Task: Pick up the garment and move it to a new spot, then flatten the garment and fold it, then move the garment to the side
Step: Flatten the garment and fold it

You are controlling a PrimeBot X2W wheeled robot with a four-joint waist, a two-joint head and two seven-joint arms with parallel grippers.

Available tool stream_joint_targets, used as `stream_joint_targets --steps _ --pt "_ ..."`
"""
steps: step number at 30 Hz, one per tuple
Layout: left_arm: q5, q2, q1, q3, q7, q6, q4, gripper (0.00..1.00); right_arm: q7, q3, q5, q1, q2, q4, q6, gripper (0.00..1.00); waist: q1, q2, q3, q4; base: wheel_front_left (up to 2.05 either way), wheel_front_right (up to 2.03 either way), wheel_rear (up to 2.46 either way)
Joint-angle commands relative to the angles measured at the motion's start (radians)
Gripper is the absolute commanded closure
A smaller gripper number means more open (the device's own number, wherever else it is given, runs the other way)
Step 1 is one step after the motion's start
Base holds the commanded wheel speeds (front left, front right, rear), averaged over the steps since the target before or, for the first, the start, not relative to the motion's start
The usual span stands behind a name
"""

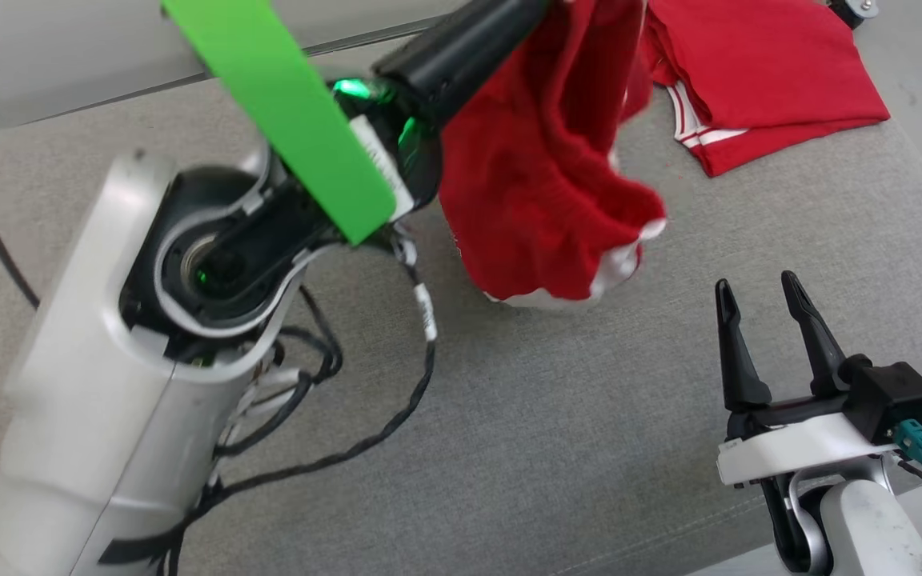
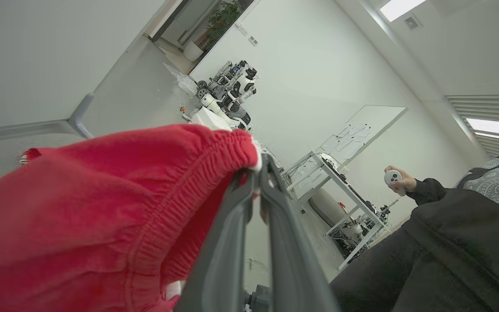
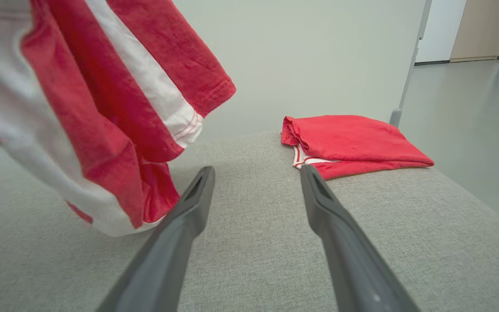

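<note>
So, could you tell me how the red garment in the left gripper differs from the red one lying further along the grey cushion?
The held garment hangs bunched from the shut left gripper, pinched at its elastic waistband; the folded garment lies flat on the grey cushion, untouched. The held garment shows broad white stripes; the folded garment shows thin white trim at one edge. Both are red with white.

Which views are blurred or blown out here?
Head view: left forearm near the lens is soft. Left wrist view: held garment blurs up close, ceiling light blown out. Right wrist view: folded garment sharp, own fingers soft.
</note>
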State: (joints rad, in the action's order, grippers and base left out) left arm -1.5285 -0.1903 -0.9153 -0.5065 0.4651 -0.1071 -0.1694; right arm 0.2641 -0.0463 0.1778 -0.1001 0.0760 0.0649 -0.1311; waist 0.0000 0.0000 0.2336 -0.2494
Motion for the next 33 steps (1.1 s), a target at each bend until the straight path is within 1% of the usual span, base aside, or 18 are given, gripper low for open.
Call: stream_joint_targets --steps 1,4,5,6,9,11,12,14,16,19,21,26,28,31,32,33 --pt "0.012 -0.040 0.067 0.001 -0.004 -0.011 -0.019 1.00 0.000 -0.002 -0.001 0.013 0.012 -0.001 0.001 0.00 0.0000 0.0000 0.013 0.046 0.00 0.00 0.00" --pt "0.016 -0.100 0.203 0.023 -0.041 -0.027 -0.056 1.00 0.000 -0.008 0.014 0.023 0.041 0.005 0.001 0.00 0.0000 0.0000 0.032 0.096 0.00 0.00 0.00" --pt "0.011 -0.114 0.250 0.033 -0.053 -0.029 -0.058 1.00 0.000 -0.013 0.023 0.025 0.051 0.009 0.001 0.00 0.0000 0.0000 0.037 0.110 0.00 0.00 0.00" --pt "0.014 -0.135 0.299 0.040 -0.067 -0.022 -0.056 1.00 0.000 -0.022 0.040 0.027 0.060 0.014 0.001 0.00 0.0000 0.0000 0.044 0.128 0.00 0.00 0.00" --pt "0.040 -0.181 0.412 0.049 -0.107 0.020 -0.030 1.00 0.000 -0.060 0.138 0.023 0.077 0.044 0.001 0.00 0.0000 0.0000 0.059 0.167 0.00 0.00 0.00" --pt "0.099 -0.213 0.463 0.046 -0.150 0.068 -0.004 1.00 0.000 -0.086 0.225 0.008 0.090 0.063 0.001 0.00 0.0000 0.0000 0.069 0.188 0.00 0.00 0.00" --pt "0.120 -0.218 0.491 0.041 -0.178 0.093 0.012 1.00 0.000 -0.109 0.288 0.002 0.093 0.072 0.001 0.00 0.0000 0.0000 0.077 0.201 0.00 0.00 0.00" --pt "0.158 -0.223 0.523 0.037 -0.222 0.133 0.040 1.00 0.000 -0.174 0.393 -0.002 0.120 0.084 0.001 0.00 0.0000 0.0000 0.092 0.222 0.00 0.00 0.00" --pt "0.182 -0.212 0.545 0.037 -0.262 0.164 0.066 1.00 0.000 -0.249 0.508 0.002 0.157 0.088 0.001 0.00 0.0000 0.0000 0.102 0.242 0.00 0.00 0.00" --pt "0.195 -0.196 0.569 0.035 -0.305 0.191 0.101 1.00 0.000 -0.334 0.628 0.018 0.223 0.085 0.001 0.00 0.0000 0.0000 0.109 0.261 0.00 0.00 0.00" --pt "0.200 -0.189 0.576 0.034 -0.324 0.204 0.122 1.00 0.000 -0.369 0.670 0.032 0.263 0.086 0.001 0.00 0.0000 0.0000 0.109 0.268 0.00 0.00 0.00" --pt "0.194 -0.177 0.584 0.037 -0.355 0.222 0.155 1.00 -0.001 -0.468 0.792 0.051 0.327 0.090 0.001 0.00 0.0000 0.0000 0.104 0.272 0.00 0.00 0.00" --pt "0.190 -0.175 0.583 0.035 -0.361 0.226 0.163 1.00 -0.002 -0.503 0.826 0.037 0.339 0.088 0.001 0.00 0.0000 0.0000 0.101 0.273 0.00 0.00 0.00" --pt "0.190 -0.177 0.584 0.032 -0.365 0.230 0.172 1.00 -0.002 -0.520 0.842 0.015 0.352 0.087 0.001 0.00 0.0000 0.0000 0.097 0.275 0.00 0.00 0.00" --pt "0.190 -0.178 0.584 0.031 -0.366 0.231 0.175 1.00 -0.002 -0.522 0.838 0.010 0.354 0.086 0.001 0.04 0.0000 0.0000 0.096 0.275 0.00 0.00 0.00" --pt "0.190 -0.180 0.584 0.030 -0.367 0.232 0.177 1.00 -0.001 -0.523 0.835 0.010 0.356 0.085 0.001 0.15 0.0000 0.0000 0.095 0.276 0.00 0.00 0.00"
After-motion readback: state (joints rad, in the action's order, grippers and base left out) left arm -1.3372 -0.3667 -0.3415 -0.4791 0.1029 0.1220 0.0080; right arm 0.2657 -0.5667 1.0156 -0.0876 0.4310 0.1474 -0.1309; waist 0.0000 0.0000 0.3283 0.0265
